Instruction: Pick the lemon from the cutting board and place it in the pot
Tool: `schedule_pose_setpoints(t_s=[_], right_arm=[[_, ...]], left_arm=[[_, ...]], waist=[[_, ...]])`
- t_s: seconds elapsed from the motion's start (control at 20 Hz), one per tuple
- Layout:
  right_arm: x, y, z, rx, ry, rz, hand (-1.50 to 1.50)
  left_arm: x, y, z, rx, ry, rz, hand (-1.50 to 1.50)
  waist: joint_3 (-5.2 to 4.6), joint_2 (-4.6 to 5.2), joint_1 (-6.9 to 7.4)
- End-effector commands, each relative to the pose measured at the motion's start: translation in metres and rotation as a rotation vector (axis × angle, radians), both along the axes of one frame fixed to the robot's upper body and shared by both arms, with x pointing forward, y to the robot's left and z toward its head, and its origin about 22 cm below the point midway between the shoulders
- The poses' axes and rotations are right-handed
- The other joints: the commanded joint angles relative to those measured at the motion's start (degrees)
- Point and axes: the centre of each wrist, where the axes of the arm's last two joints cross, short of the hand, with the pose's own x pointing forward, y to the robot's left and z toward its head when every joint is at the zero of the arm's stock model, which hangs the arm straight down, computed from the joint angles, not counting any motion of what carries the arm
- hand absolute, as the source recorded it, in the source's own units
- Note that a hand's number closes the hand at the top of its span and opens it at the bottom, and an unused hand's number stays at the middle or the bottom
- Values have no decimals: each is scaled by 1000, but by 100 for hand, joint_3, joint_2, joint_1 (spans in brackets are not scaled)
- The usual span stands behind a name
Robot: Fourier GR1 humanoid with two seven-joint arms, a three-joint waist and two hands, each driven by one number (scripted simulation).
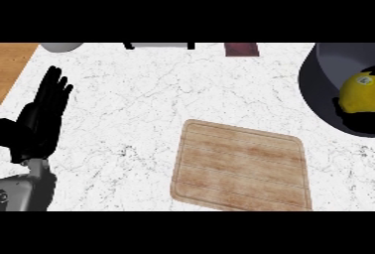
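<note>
The yellow lemon [360, 92] is at the view's right edge, inside the rim of the dark grey pot [311, 74]. Black fingers of my right hand [353, 120] curl round the lemon's left and lower sides; the rest of that hand and its forearm are cut off by the edge. I cannot tell whether the lemon touches the pot's bottom. The wooden cutting board [242, 168] lies in the lower middle of the counter with nothing on it. My left hand [40, 116] rests open at the far left, fingers up, well away from the board.
A white bowl [62, 46] sits at the top left. A grey object with black legs [157, 45] and a dark red item [242, 49] line the far edge. A wooden strip [15, 64] borders the white marble counter [132, 114] on the left.
</note>
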Motion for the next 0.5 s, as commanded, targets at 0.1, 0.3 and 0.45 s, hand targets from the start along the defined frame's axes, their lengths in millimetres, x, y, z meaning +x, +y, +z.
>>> schedule_pose_setpoints(t_s=[0.1,0.3,0.45], right_arm=[[38,-41,-19,93,13,-46,150],[55,-89,-23,160,-13,-71,150],[56,-89,-58,-11,-13,-102,150]], left_arm=[[-3,-7,-1,-2,10,-6,0],[-2,-1,1,-1,-17,-14,0],[0,-5,6,4,8,-15,0]], waist=[[2,9,40],[4,18,70],[5,21,72]])
